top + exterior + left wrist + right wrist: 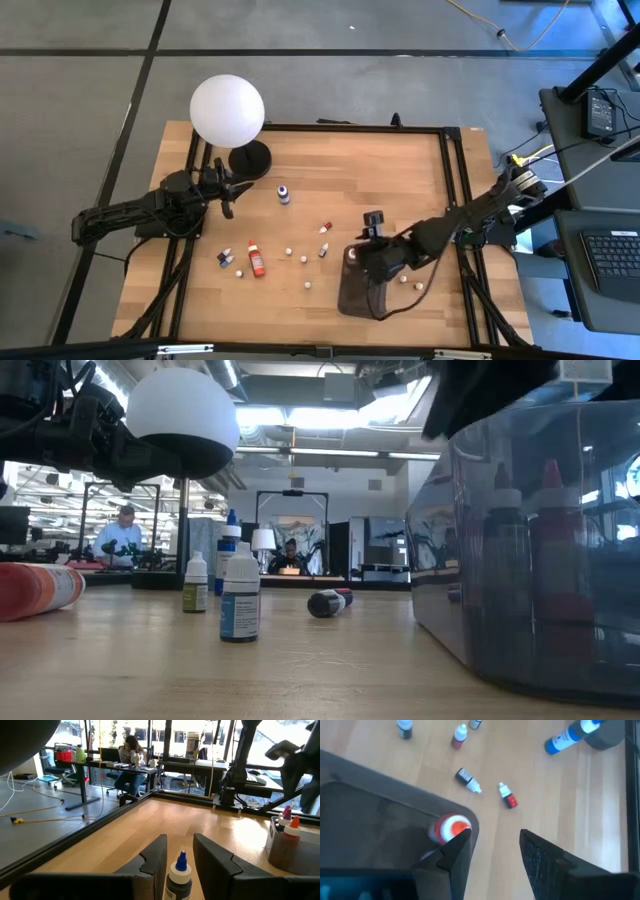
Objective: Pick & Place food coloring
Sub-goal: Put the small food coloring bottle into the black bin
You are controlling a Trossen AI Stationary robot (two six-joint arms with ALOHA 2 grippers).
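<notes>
Right gripper (366,245): over the far-left corner of the dark grey tray (352,298), fingers parted, nothing between them; both fingers well above the orange-capped bottle (449,828) standing inside that corner.
Step in hand, as judged: a drop into the tray, the release just done or nearly done.
Doing it well: stay well above the tray while swinging away, so the finger does not tip the orange-capped bottle; then line the jaws square across the next bottle's body.
In the tray: at least two bottles, a red one (552,545) among them.
Outside the tray: small dropper bottles (323,239) scattered on the table (400,170) to the tray's left, some upright, some lying; a larger red bottle (256,258) farther left.
Left gripper (228,190): well left of the tray, near the white globe lamp (227,110), fingers narrow, with a blue-capped bottle (178,877) showing between them; it stands on the table beyond them, not gripped.
</notes>
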